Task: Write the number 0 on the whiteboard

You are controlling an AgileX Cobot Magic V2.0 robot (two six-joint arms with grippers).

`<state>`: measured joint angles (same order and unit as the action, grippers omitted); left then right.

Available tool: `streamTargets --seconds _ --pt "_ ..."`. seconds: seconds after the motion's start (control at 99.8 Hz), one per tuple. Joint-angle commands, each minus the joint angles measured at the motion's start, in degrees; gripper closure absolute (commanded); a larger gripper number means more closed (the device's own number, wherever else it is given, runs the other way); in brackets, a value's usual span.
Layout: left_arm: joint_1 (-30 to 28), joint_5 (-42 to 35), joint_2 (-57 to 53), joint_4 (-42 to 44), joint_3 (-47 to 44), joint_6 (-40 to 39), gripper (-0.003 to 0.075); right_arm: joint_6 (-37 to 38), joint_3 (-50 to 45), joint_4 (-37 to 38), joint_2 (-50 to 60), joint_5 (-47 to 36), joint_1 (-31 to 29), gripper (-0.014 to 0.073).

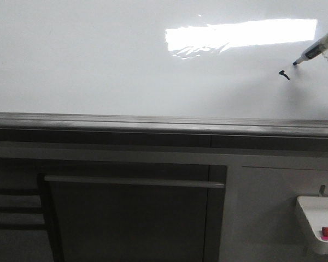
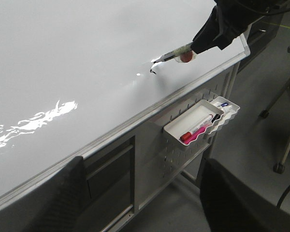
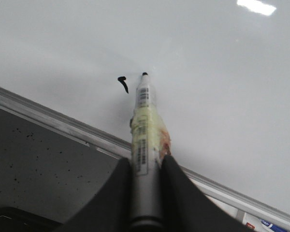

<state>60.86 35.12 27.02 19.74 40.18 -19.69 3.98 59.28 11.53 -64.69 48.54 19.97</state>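
The whiteboard [image 1: 98,60] fills the upper part of the front view, glossy white with a bright glare patch and a grey edge rail. A small black scribble, a short hooked stroke, sits at its right; it also shows in the left wrist view [image 2: 153,72] and the right wrist view [image 3: 123,83]. My right gripper [image 3: 146,166] is shut on a marker [image 3: 144,125] whose black tip [image 3: 145,74] is at the board just beside the scribble. The marker enters the front view from the right [image 1: 311,53]. My left gripper [image 2: 140,193] is open and empty, away from the board.
A white tray [image 2: 198,126] with a red-capped white marker and a pink marker [image 2: 195,131] hangs on the frame under the board's rail [image 1: 164,124]; it shows at the front view's lower right [image 1: 320,224]. A chair leg with a caster [image 2: 280,166] stands on the floor.
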Motion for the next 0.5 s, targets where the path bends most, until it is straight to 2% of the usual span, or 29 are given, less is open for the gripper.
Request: streamTargets --seconds 0.0,0.29,0.491 --pt "0.20 -4.56 0.76 0.19 1.45 -0.54 0.0258 0.14 1.87 1.46 -0.30 -4.85 -0.03 0.0535" --pt "0.20 -4.56 0.76 0.19 1.45 -0.54 0.0258 -0.12 1.87 -1.69 -0.56 -7.18 -0.03 0.0535" --pt "0.20 -4.56 0.76 0.19 1.45 -0.54 0.0258 -0.89 1.87 -2.55 -0.56 -3.95 -0.03 0.0535"
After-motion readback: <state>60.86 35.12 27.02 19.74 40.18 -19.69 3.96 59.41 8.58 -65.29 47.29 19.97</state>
